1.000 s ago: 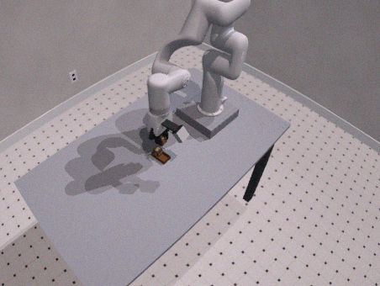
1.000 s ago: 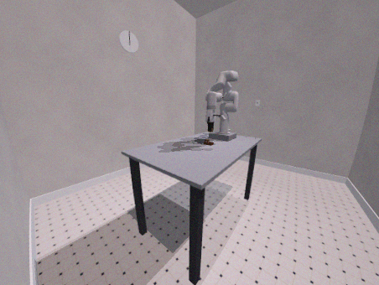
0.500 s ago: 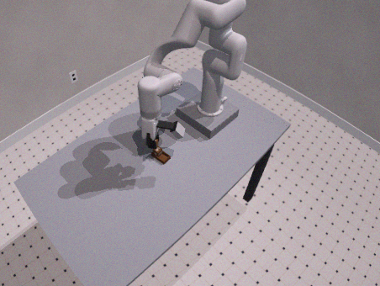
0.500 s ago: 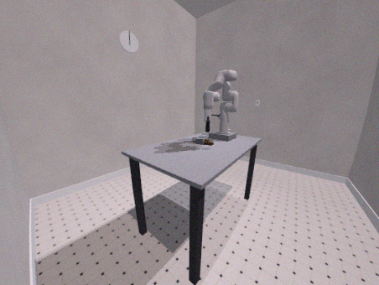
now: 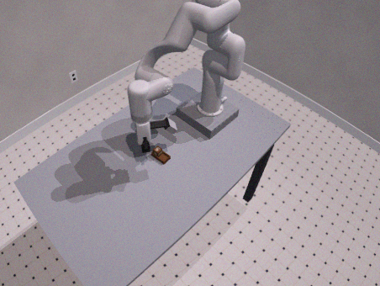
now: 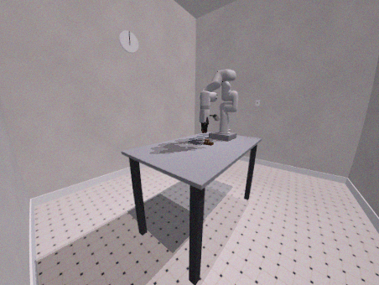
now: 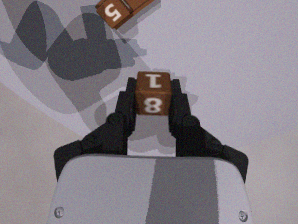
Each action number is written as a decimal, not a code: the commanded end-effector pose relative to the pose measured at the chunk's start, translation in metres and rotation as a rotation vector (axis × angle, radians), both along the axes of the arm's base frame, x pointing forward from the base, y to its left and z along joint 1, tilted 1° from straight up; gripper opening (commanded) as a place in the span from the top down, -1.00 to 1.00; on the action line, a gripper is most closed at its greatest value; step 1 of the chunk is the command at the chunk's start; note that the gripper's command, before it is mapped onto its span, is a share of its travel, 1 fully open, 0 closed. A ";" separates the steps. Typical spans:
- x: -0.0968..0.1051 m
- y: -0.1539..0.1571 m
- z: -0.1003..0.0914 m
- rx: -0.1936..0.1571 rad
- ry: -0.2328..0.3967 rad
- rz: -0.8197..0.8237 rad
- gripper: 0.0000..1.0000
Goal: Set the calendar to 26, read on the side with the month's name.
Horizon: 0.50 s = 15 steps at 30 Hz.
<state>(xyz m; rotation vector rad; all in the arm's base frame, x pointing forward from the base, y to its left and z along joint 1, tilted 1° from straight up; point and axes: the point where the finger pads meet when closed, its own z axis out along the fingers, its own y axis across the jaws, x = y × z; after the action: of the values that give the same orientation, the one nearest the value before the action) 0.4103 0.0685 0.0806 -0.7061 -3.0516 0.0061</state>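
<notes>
- the gripper point(image 5: 145, 148) point(image 6: 204, 129) point(image 7: 153, 90) is partly closed, its fingers pressing both sides of a brown cube point(image 7: 153, 93), which is raised above the table point(image 5: 168, 210) point(image 6: 189, 163) point(image 7: 225, 60)
- this held cube shows a 1 and an 8, both upside down in the wrist view
- beyond it, near the middle of the top view, the tray point(image 5: 165, 159) point(image 6: 210, 143) point(image 7: 136, 16) lies on the table with the other cube point(image 5: 158, 150) point(image 6: 206, 141) point(image 7: 112, 13) at its upper-left end
- a grip this low on friction could let the held cube pivot if it clips the tray wall or its neighbour, and a skewed release could leave it leaning or shove the tray
- a wrong turn would put up the wrong digit
- the 5 at the wrist view's top edge is cut off from its surroundings; the month's name and front digits can't be read

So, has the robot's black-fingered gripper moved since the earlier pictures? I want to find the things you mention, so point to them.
Yes, the black-fingered gripper point(image 5: 145, 148) point(image 6: 205, 130) point(image 7: 153, 90) moved left in the top view, away from the square grey base block point(image 5: 211, 129) point(image 6: 215, 137).
</notes>
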 end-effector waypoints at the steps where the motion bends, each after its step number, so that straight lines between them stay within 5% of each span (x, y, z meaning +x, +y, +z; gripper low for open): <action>1: 0.015 -0.003 -0.001 0.002 0.002 0.174 0.47; 15: 0.044 -0.010 -0.007 0.006 0.003 0.541 0.47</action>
<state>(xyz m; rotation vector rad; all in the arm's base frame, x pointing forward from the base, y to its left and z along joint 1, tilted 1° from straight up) 0.4439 0.0606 0.0744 -0.0491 -3.1307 0.0026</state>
